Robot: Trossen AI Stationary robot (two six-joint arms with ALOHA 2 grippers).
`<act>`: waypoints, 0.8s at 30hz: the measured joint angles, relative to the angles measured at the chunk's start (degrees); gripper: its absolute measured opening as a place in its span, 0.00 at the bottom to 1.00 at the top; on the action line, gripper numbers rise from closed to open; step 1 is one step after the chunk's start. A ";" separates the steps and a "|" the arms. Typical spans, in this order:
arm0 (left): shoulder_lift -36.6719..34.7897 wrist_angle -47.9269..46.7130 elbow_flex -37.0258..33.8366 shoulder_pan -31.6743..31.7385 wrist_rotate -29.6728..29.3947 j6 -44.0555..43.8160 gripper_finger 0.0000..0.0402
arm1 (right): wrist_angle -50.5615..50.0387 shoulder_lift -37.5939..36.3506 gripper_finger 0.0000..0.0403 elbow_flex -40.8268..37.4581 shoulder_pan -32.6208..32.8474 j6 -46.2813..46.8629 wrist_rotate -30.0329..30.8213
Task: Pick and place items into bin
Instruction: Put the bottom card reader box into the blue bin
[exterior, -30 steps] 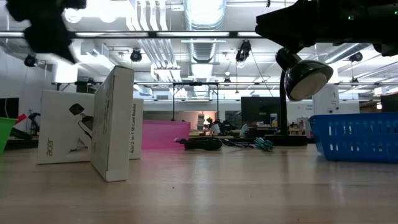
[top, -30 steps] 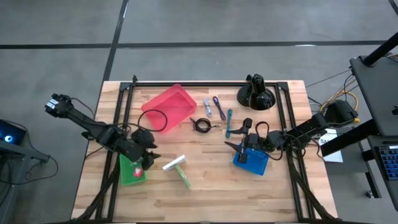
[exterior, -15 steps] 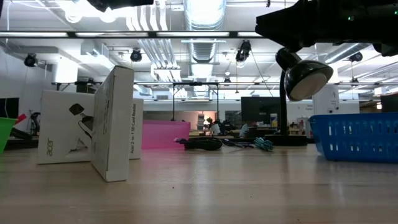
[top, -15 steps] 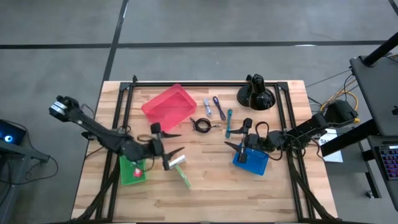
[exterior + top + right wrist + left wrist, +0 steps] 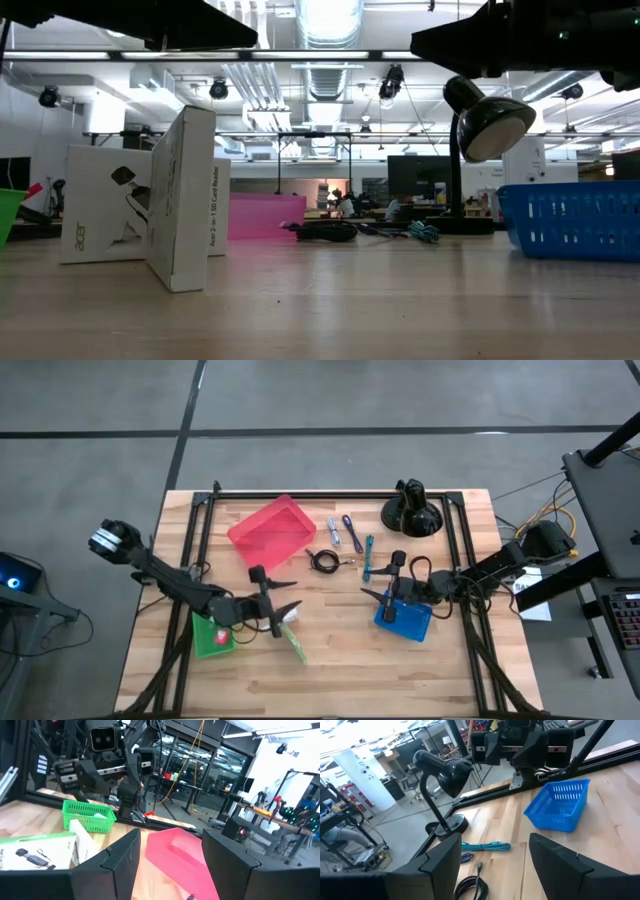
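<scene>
My left gripper [image 5: 292,597] is open and empty, held level above the white-and-green box [image 5: 288,631], which stands on its edge on the table beside the green bin [image 5: 210,638]. My right gripper [image 5: 385,578] is open and empty, above the left edge of the blue bin [image 5: 405,620]. A black coiled cable [image 5: 322,561], a teal, a purple and a whitish bundled cable lie on the table between the pink bin [image 5: 270,530] and the black lamp [image 5: 412,510].
The left wrist view looks past the open fingers to the blue bin [image 5: 559,810], the lamp [image 5: 444,772] and the right arm [image 5: 520,742]. The right wrist view shows the green bin [image 5: 89,814] and the pink bin [image 5: 180,852]. A black frame [image 5: 200,540] edges the table.
My left gripper has swung from over the green bin toward the table's right edge, and now stands over the white-and-green box, pointing toward the right arm. The right arm and the things on the table have kept still.
</scene>
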 joint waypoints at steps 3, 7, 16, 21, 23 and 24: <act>0.00 0.16 0.00 -0.14 0.00 0.01 0.54 | 0.00 0.00 0.49 0.00 0.02 -1.44 -0.01; -0.57 0.78 0.00 -0.11 0.02 0.81 0.54 | -0.07 0.00 0.49 0.00 0.01 -4.87 -0.01; -1.07 0.55 -0.02 0.20 0.01 3.89 0.54 | -0.12 -0.01 0.49 0.00 -1.54 -3.23 0.00; -1.07 0.40 0.00 0.26 0.01 4.96 0.54 | -0.41 -0.02 0.49 0.02 -2.71 -0.81 -0.21; -1.07 0.44 -0.02 0.26 0.01 4.99 0.54 | -0.67 0.00 0.49 0.80 -2.71 1.55 -1.72; -1.07 0.44 0.00 0.26 0.01 5.01 0.54 | -0.66 0.00 0.49 1.34 -2.71 2.71 -3.79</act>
